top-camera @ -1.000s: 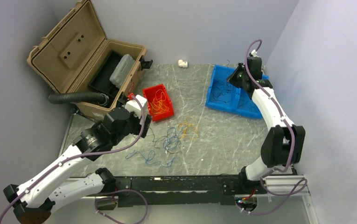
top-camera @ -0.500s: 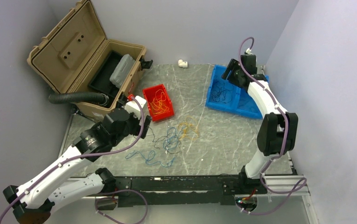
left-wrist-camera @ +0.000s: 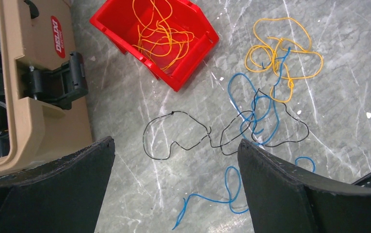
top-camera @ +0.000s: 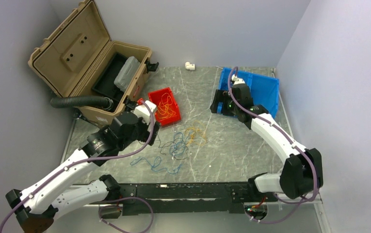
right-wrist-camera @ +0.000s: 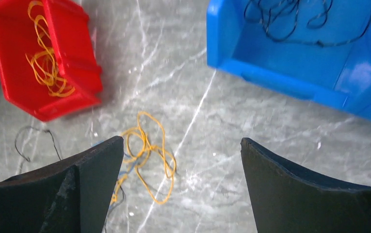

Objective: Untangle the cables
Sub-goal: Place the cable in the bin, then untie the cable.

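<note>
The cables (top-camera: 181, 144) lie in a loose tangle mid-table: orange loops (left-wrist-camera: 275, 53), blue strands (left-wrist-camera: 251, 104) and a dark loop (left-wrist-camera: 173, 138). More orange cables fill the red bin (top-camera: 171, 116); dark ones (right-wrist-camera: 290, 14) lie in the blue bin (top-camera: 266, 90). My left gripper (top-camera: 152, 130) hovers open just left of the tangle; its jaws (left-wrist-camera: 176, 143) stand wide above the dark loop and hold nothing. My right gripper (top-camera: 218, 106) hangs open and empty left of the blue bin, above bare table beside the orange loops (right-wrist-camera: 147, 145).
An open tan case (top-camera: 91, 73) stands at the back left, with a black ribbed hose (top-camera: 79, 102) at its front. Its latch (left-wrist-camera: 57, 80) is close to my left fingers. A white fitting (top-camera: 189, 65) lies by the back wall.
My right gripper opened, leaving dark cable in the blue bin, and swung left and down toward the middle of the table. The left arm shifted only slightly.
</note>
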Controlling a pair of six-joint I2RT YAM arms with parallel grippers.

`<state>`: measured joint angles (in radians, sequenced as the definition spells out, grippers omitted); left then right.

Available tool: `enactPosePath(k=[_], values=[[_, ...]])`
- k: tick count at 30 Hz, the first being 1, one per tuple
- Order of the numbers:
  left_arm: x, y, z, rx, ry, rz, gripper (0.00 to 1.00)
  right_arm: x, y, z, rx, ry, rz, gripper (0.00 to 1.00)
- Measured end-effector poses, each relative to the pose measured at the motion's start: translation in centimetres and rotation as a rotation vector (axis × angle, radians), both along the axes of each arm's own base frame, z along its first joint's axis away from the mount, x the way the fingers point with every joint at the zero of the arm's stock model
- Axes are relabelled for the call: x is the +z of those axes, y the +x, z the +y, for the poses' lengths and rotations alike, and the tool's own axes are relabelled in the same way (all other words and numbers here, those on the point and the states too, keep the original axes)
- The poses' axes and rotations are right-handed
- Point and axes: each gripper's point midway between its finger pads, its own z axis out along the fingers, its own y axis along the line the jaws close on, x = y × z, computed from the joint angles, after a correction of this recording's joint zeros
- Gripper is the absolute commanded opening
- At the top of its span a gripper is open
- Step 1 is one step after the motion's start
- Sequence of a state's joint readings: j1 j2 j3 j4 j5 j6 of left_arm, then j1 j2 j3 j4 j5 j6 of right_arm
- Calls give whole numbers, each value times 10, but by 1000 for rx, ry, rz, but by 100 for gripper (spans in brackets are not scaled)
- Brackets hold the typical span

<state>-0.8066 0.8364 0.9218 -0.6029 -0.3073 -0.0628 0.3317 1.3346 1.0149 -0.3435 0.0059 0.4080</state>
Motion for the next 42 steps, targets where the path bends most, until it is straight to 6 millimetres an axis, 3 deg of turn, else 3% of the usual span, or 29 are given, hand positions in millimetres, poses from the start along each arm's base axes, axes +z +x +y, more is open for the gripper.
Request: enactPosePath(k=[7,12,17,24,35,37,41,42], values=[[-5,-7,-20,-40,-96,71,99,-41,-40,15,84,-1,81,89],[-22,-10,-44,-76,-174,153,99,-54,-54,30,143,6,105,84],[-41,-8,-64,-102,-187,229,99,-63,-55,46,185,7,110,78],[-64,-2,-80,-114,-162,306,99,-101,-63,59,220,-49,198,69],[-60,1,-93,-138,-182,318,99,-145,-73,70,286,-212,264,60],[-59,2,-93,-138,-183,316,99,-148,-72,73,297,-254,259,52],[-59,2,-93,-137,-183,316,99,-150,-65,82,312,-319,235,8],[-59,1,-93,-138,-183,316,99,-150,-64,82,305,-334,233,3]])
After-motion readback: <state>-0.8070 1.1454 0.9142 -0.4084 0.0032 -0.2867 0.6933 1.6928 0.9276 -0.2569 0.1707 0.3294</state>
